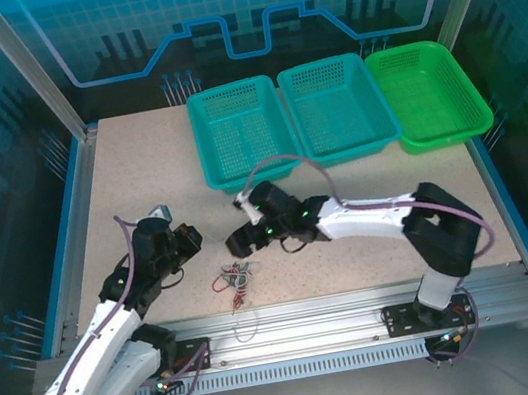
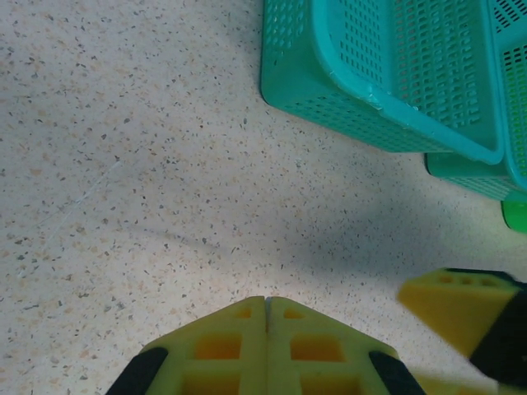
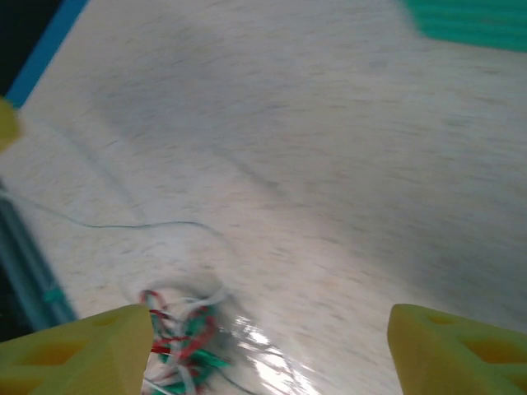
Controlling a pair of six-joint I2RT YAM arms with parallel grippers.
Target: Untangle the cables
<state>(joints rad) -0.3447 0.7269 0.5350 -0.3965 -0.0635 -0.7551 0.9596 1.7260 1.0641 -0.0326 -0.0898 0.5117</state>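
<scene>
Left claw (image 2: 266, 309) first: its two yellow fingers are pressed flat together, tip against tip, and it hangs over bare speckled counter (image 2: 123, 164). From its wrist camera I see the corner of a teal basket (image 2: 387, 74) ahead, and one yellow finger of my other claw at the right edge.

My right claw (image 3: 270, 329) is spread wide, its fingers far apart at the two lower corners of its wrist view. That picture is blurred.

The cables (image 3: 185, 337) lie on the counter as a small bunch of red, green and white strands, just beside the right claw's finger at the lower left of that view. I cannot tell whether finger and bunch touch. One thin strand (image 3: 123, 224) trails away from the bunch across the counter.

From above, the bunch sits near the front of the counter between my two arms, closer to my bases than either claw. A pale loop (image 1: 245, 324) curls next to it at the metal rail (image 1: 366, 322). Two teal baskets and a green basket (image 1: 427, 94) stand side by side along the far edge, well apart from the cables.
</scene>
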